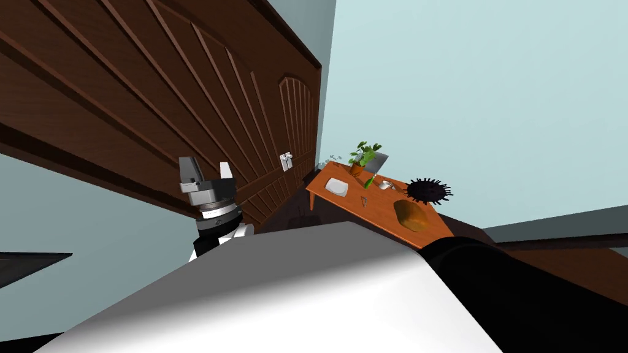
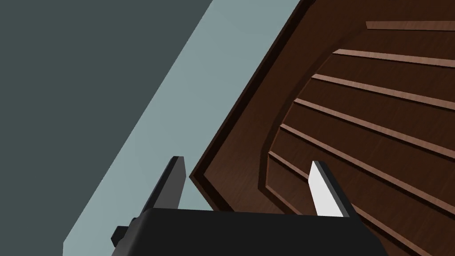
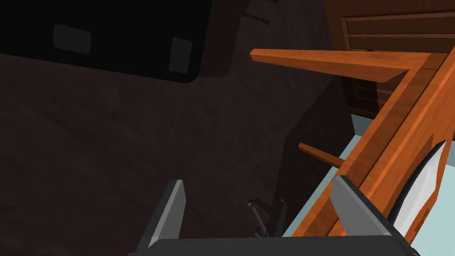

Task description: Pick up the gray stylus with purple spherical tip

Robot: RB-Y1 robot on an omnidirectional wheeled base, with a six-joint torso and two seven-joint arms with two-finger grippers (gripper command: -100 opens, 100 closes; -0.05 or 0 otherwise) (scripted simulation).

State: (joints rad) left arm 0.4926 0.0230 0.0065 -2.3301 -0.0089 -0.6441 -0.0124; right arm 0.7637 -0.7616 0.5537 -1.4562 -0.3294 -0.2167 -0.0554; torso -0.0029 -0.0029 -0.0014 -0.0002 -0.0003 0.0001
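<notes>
A thin grey stick [image 1: 365, 200], too small to read a tip colour, lies mid-top on the orange table [image 1: 343, 205] ahead and to my right; it may be the stylus. My left gripper [image 1: 206, 172] is raised off to the left of the table, beside the brown door, and its fingers [image 2: 327, 192] stand open and hold nothing. My right gripper [image 3: 260, 209] is open and empty, low beside the table's edge [image 3: 391, 133], looking along the dark floor under it.
On the table stand a white plate [image 1: 336, 186], a potted plant [image 1: 363, 155], a grey slab [image 1: 376, 163], a white mug [image 1: 385, 184], a brown lump [image 1: 411, 216] and a black spiky thing [image 1: 428, 190]. The brown panelled door [image 1: 184, 104] is close on my left.
</notes>
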